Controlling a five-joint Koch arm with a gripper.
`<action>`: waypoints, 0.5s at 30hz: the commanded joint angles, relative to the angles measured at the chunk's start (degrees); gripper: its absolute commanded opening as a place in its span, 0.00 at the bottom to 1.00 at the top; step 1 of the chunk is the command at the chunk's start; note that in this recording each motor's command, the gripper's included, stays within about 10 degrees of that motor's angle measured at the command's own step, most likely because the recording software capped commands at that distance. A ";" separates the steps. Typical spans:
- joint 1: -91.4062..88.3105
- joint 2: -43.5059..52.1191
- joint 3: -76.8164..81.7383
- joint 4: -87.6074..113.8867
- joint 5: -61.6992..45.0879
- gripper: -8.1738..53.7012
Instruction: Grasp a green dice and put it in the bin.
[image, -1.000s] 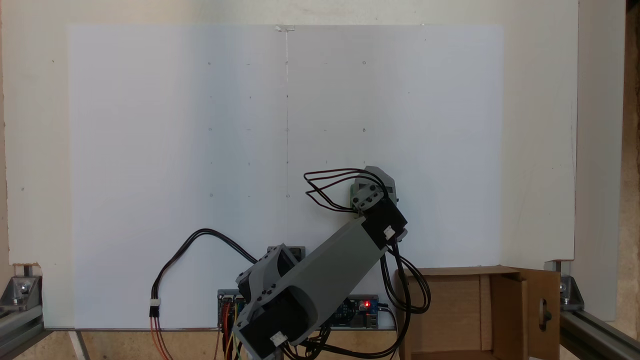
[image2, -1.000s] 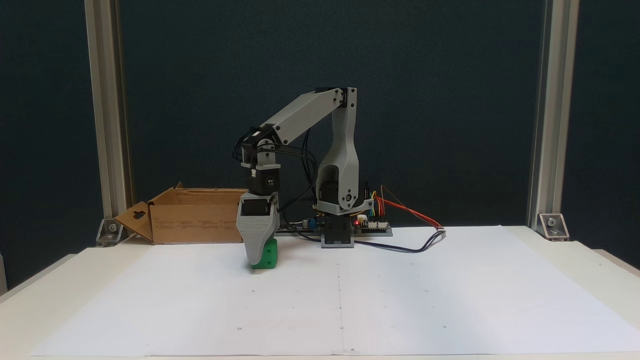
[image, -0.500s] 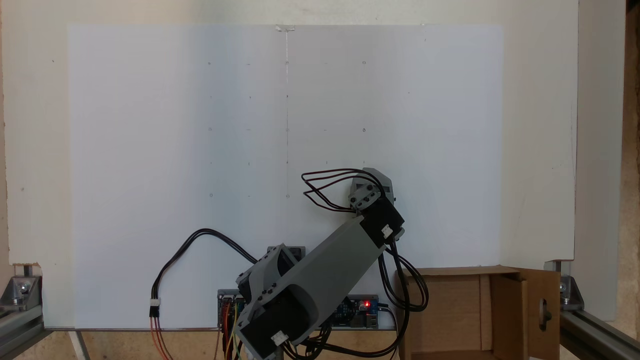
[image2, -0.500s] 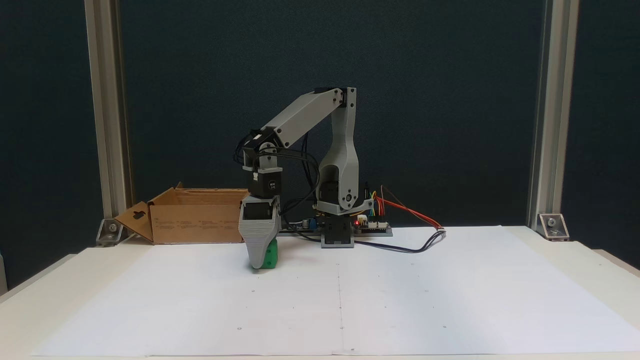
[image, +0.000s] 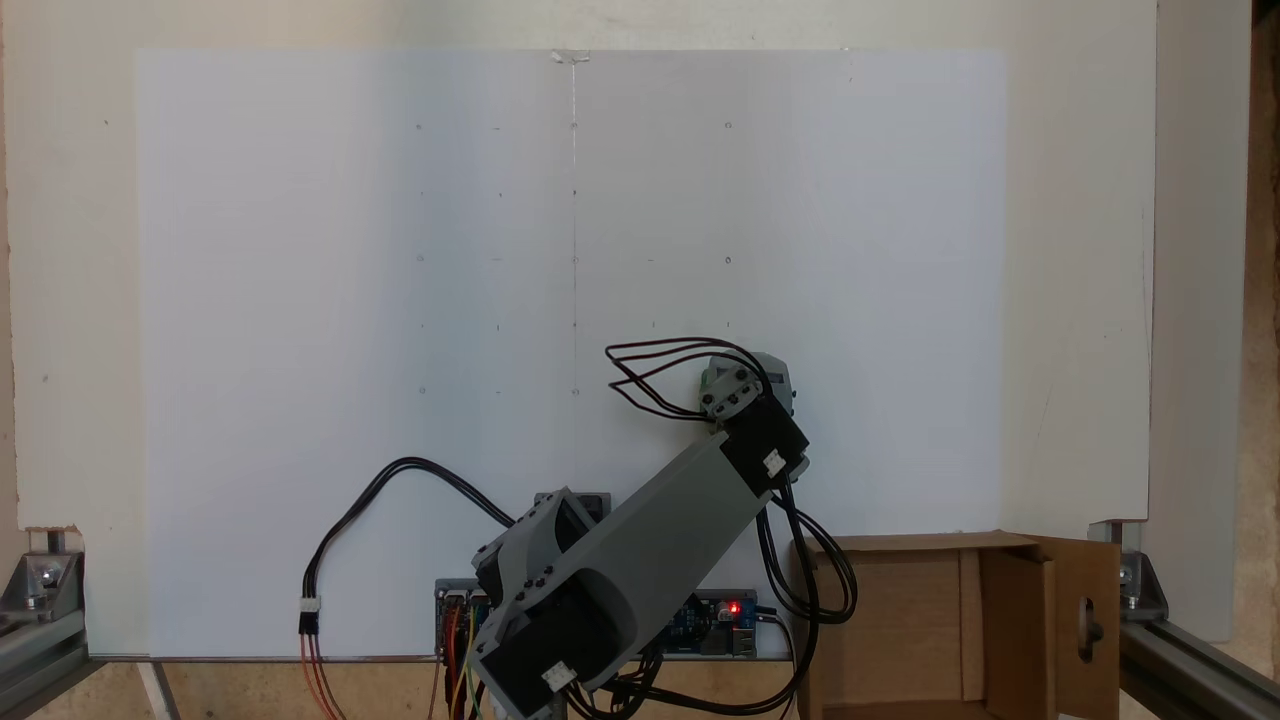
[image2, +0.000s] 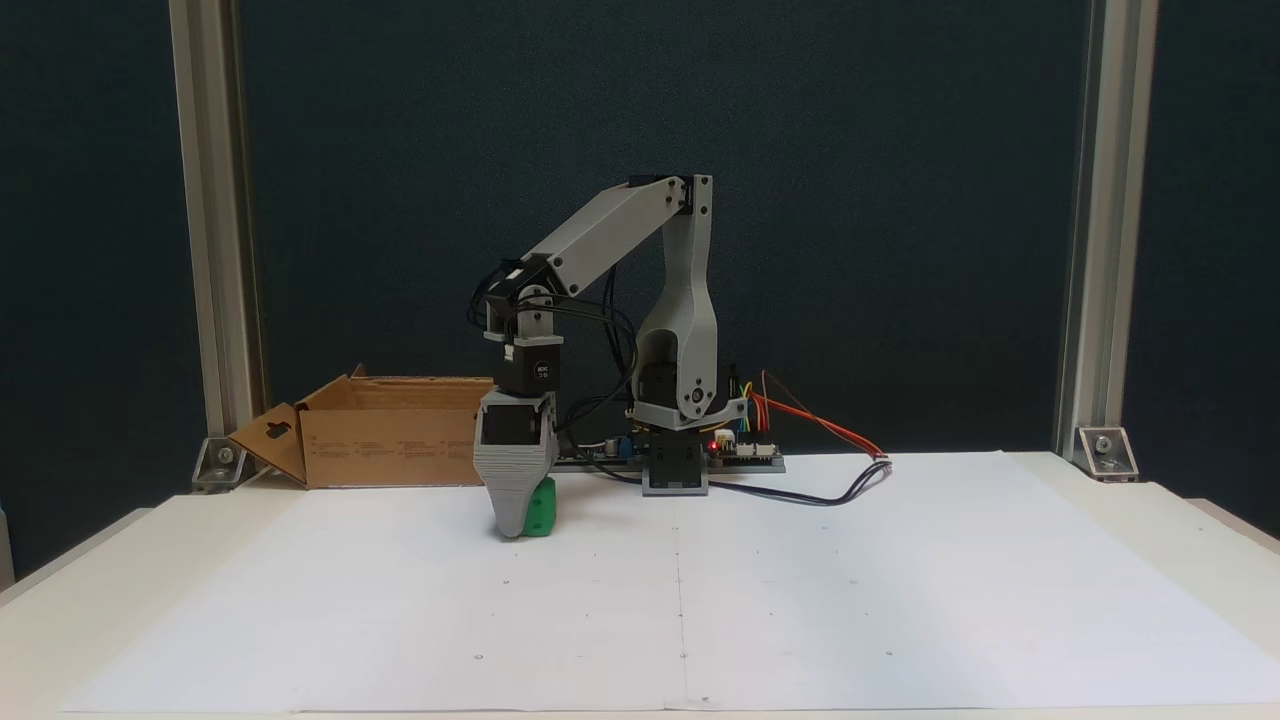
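Note:
The green dice (image2: 542, 508) sits on the white paper sheet, half covered by the grey ridged jaw in front of it. From above, a thin green sliver of the dice (image: 706, 378) peeks out beside the wrist. My gripper (image2: 522, 522) points straight down with its tips at the paper around the dice; the jaws stand one behind the other, so their gap is hidden. In the view from above, the gripper (image: 748, 372) lies under the wrist and cables. The bin (image2: 400, 440) is a brown cardboard box behind and left of the gripper; from above, the bin (image: 900, 545) is at the bottom right.
The arm's base and electronics board (image2: 745, 455) stand at the back of the table with wires (image2: 850, 485) trailing right. Aluminium posts (image2: 205, 230) rise at both rear corners. The white paper (image2: 800, 600) spreads wide in front and to the right.
The wrist has sunk a little over the dice. Seen from above, the far jaw has drawn in toward the wrist. The dice has stayed on the paper.

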 joint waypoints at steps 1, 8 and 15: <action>0.00 0.09 -0.70 -0.18 -1.58 0.36; -0.70 1.76 -0.79 0.35 0.26 0.32; -2.37 8.09 -11.85 18.44 11.60 0.32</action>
